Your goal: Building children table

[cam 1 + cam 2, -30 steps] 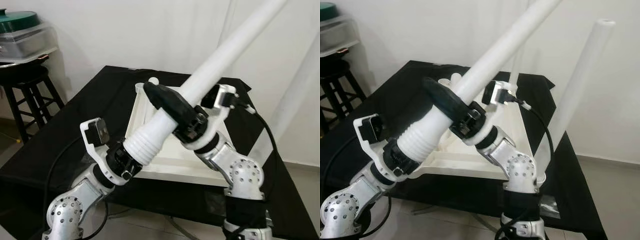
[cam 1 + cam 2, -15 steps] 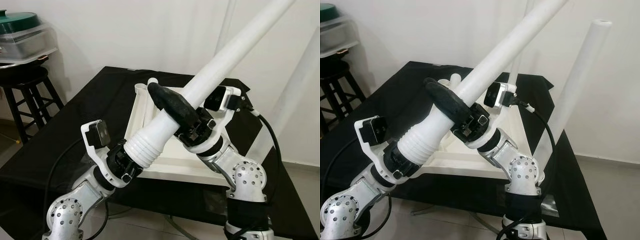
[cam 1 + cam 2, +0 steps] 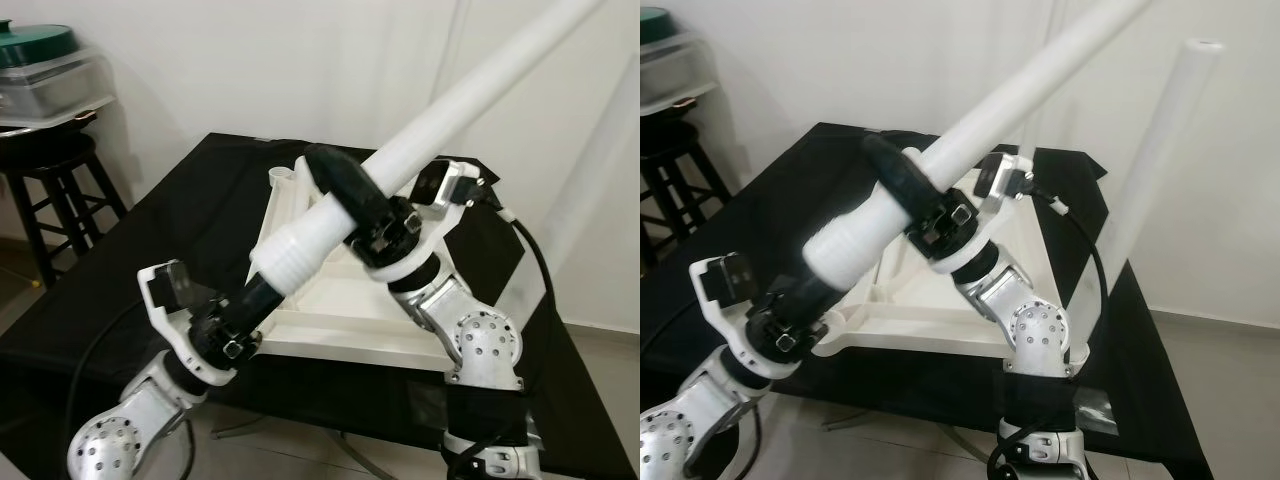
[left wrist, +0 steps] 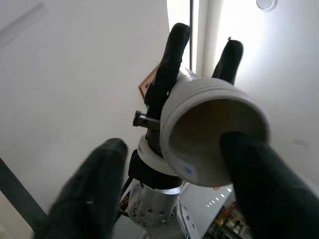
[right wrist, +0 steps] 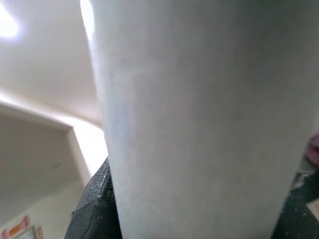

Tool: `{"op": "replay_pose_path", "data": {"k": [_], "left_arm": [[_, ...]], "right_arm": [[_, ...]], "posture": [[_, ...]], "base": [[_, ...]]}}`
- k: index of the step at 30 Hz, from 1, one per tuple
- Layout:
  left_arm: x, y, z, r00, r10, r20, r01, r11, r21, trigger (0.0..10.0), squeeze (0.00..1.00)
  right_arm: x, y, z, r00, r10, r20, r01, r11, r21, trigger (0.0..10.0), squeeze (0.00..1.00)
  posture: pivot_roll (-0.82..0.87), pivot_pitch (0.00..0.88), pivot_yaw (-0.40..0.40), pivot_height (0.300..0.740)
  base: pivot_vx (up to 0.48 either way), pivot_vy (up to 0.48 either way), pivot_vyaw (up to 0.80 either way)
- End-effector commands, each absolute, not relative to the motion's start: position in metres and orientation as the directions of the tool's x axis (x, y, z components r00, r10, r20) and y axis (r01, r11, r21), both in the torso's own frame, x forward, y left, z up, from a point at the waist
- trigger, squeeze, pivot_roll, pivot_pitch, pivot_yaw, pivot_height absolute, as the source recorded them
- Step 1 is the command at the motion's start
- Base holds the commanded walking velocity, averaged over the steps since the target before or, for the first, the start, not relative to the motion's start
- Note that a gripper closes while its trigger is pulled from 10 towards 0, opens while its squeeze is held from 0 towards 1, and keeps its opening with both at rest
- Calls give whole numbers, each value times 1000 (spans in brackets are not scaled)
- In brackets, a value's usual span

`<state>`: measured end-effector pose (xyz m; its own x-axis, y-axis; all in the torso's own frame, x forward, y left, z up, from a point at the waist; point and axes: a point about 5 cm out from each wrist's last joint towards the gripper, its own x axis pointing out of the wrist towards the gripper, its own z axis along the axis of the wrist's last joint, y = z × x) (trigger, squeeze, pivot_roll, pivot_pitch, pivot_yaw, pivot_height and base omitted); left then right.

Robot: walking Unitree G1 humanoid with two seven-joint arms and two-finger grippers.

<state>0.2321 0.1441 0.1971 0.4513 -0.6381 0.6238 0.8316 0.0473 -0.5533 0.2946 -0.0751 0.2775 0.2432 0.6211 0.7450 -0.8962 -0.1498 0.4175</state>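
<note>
Landmark: the white tabletop, lying upside down with its raised rim showing, on a black cloth.
Black cloth: it covers a low surface and reaches past the tabletop on every visible side.
Table leg: a long white table leg slants above the tabletop, its ribbed wide end low and toward the robot, its thin end rising toward the wall behind the tabletop.
Right gripper: the right gripper is clamped around the table leg just above the ribbed end, over the tabletop's middle; one black finger lies across the top of the leg.
Left gripper: the left gripper sits at the open ribbed end, over the tabletop's near edge; its two fingers stand wide apart, one beside the rim, the other clear of it, gripping nothing.
Fitted leg: a second white leg stands up from the tabletop's far right corner, leaning slightly.
Corner socket: a short white socket stands at the tabletop's far left corner.
Room: a plain white wall rises behind the tabletop.
Stool: a dark wooden stool stands well to the left of the tabletop, bearing a clear container with a green lid.
Floor: pale tiles show to the right of the tabletop.
</note>
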Motion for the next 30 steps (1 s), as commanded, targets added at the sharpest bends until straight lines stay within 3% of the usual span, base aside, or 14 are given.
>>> {"op": "replay_pose_path", "data": {"k": [1,11,14,15,16,17,18,19,20,21,24,25,27,30], "left_arm": [[228,150,191,462,-655,599,822,63,-565,10000,1000],[213,182,169,566,-652,505,764,184,-619,10000,1000],[217,195,163,643,-616,455,723,292,-626,10000,1000],[231,208,161,757,-520,396,635,438,-636,10000,1000],[231,208,161,757,-520,396,635,438,-636,10000,1000],[241,217,161,825,-436,358,557,528,-641,10000,1000],[255,231,158,913,-302,275,408,659,-632,10000,804],[255,231,158,913,-302,275,408,659,-632,10000,804],[267,246,158,965,-153,213,254,745,-617,10000,75],[277,265,159,990,42,132,38,834,-551,10000,0],[279,270,160,989,95,109,-25,857,-515,10000,0],[281,275,164,982,158,98,-89,863,-497,10000,0],[283,280,170,971,220,98,-148,867,-475,10000,0],[285,278,174,968,232,96,-176,900,-399,10000,0]], "right_arm": [[301,-80,282,284,598,750,-900,-104,424,0,0],[312,-87,282,366,567,738,-884,-36,466,0,0],[317,-87,280,396,568,721,-877,2,480,0,0],[321,-85,276,430,580,692,-867,53,495,0,0],[321,-85,276,430,580,692,-867,53,495,0,0],[324,-84,274,453,588,670,-860,90,503,0,0],[328,-82,269,486,599,637,-847,142,512,0,0],[328,-82,269,486,599,637,-847,142,512,0,0],[332,-80,265,521,602,605,-831,195,521,0,0],[339,-77,258,585,605,541,-796,298,527,2549,0],[342,-77,256,611,603,512,-779,344,524,2549,0],[346,-78,251,648,598,471,-755,423,502,10000,0],[351,-79,245,688,592,419,-725,536,433,10000,0],[352,-78,240,704,599,380,-710,596,375,10000,0]], "posture": [[6,0,-63,740],[10,0,-67,740],[12,0,-73,740],[13,0,-76,740],[13,0,-76,740],[14,0,-76,740],[15,0,-75,740],[15,0,-75,740],[15,0,-75,740],[9,0,-74,740],[9,0,-74,740],[2,0,-73,740],[2,0,-72,740],[3,0,-71,740]], "base": [[0,0,0],[0,0,0],[0,0,0],[0,0,0],[0,0,0],[0,0,0],[0,0,0],[0,0,0],[0,0,0],[0,0,0],[0,0,0],[0,0,0],[0,0,0],[0,0,0]]}}
